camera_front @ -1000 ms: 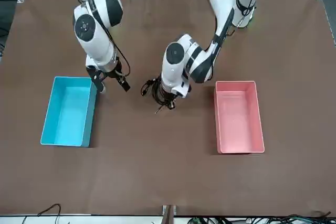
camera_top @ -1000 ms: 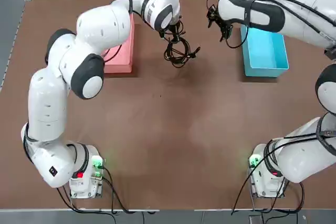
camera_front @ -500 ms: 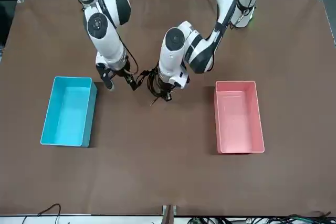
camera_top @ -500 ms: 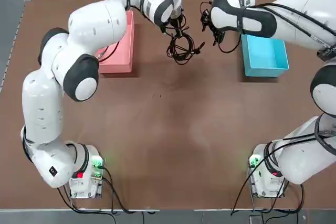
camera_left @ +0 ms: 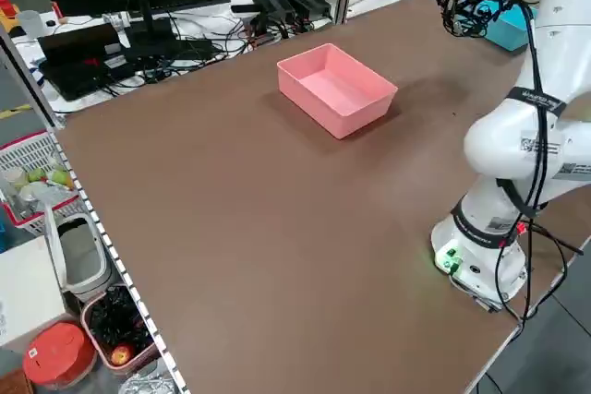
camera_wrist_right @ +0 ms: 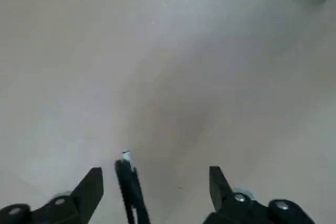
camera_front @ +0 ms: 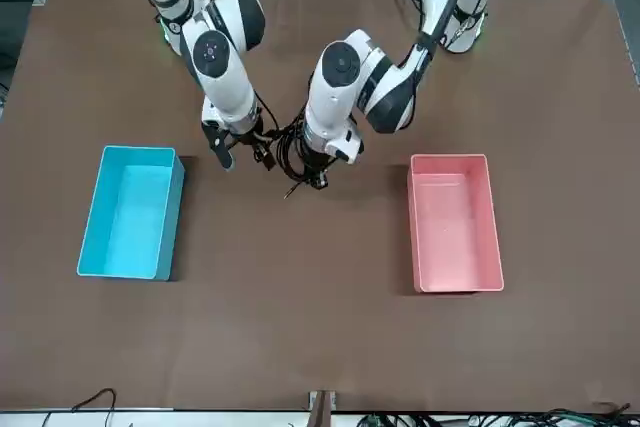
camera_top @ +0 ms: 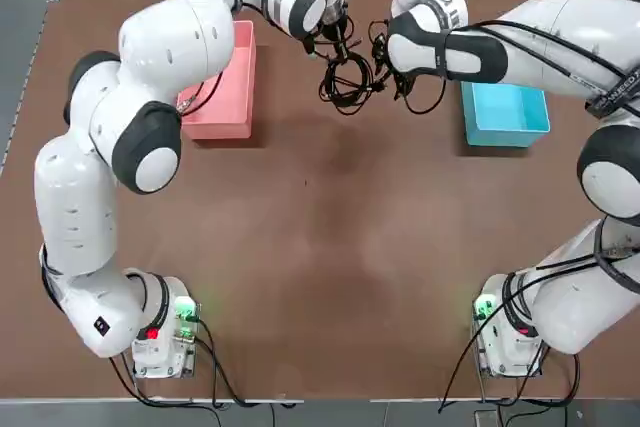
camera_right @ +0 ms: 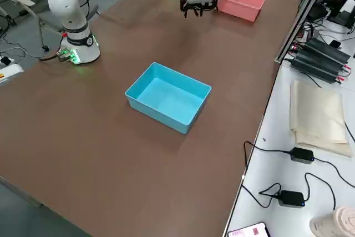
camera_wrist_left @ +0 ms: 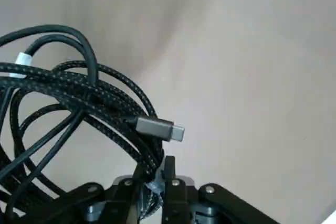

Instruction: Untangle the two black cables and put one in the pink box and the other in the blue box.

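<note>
Cables of thin black braided cord (camera_wrist_left: 58, 85), tangling in loose loops with a metal plug jutting out: hanging above the table between the boxes. Gripping them: left gripper (camera_wrist_left: 156, 169), closing narrowly on the bundle. Just beside it, holding its fingers wide apart with black strands rising between them: right gripper (camera_wrist_right: 156, 174). Farther out, sitting on the brown tabletop (camera_front: 300, 337) and showing bare floors: rectangular pink plastic box (camera_front: 455, 227) on the robot's left, rectangular cyan-blue plastic box (camera_front: 130, 212) on its right.
</note>
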Motion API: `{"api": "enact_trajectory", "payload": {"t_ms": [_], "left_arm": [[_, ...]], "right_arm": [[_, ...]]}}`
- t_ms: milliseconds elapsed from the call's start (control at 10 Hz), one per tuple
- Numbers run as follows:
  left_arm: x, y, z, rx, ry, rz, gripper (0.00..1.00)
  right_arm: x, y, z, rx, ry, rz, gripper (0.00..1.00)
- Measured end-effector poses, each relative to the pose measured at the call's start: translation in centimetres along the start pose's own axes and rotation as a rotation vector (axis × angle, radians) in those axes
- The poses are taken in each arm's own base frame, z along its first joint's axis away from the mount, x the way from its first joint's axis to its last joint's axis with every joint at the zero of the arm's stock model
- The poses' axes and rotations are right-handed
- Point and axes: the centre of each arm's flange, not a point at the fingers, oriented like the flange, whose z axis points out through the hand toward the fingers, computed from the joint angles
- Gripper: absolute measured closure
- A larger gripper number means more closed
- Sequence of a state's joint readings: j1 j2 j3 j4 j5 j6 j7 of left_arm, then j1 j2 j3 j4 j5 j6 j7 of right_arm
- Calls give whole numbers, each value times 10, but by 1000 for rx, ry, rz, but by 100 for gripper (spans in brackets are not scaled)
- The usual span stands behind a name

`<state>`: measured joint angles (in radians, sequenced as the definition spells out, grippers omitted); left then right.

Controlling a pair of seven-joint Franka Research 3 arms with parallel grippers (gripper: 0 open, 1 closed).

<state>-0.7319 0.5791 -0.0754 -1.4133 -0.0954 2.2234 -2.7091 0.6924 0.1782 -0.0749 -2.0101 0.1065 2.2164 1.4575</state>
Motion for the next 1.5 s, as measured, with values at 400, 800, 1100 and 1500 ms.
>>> {"api": "enact_trajectory", "payload": {"t_ms": [400,800,1100,1500], "left_arm": [[2,3,-2,4,4,-6,85],[3,2,-2,8,13,-7,85],[3,2,-2,11,18,-7,85],[3,2,-2,11,19,-6,85]], "right_arm": [[-14,0,2,-5,-1,-11,33],[-18,0,-3,-42,-6,-12,60],[-19,-3,-12,-56,-9,-14,79],[-18,-8,-28,-65,-11,-13,93]]}}
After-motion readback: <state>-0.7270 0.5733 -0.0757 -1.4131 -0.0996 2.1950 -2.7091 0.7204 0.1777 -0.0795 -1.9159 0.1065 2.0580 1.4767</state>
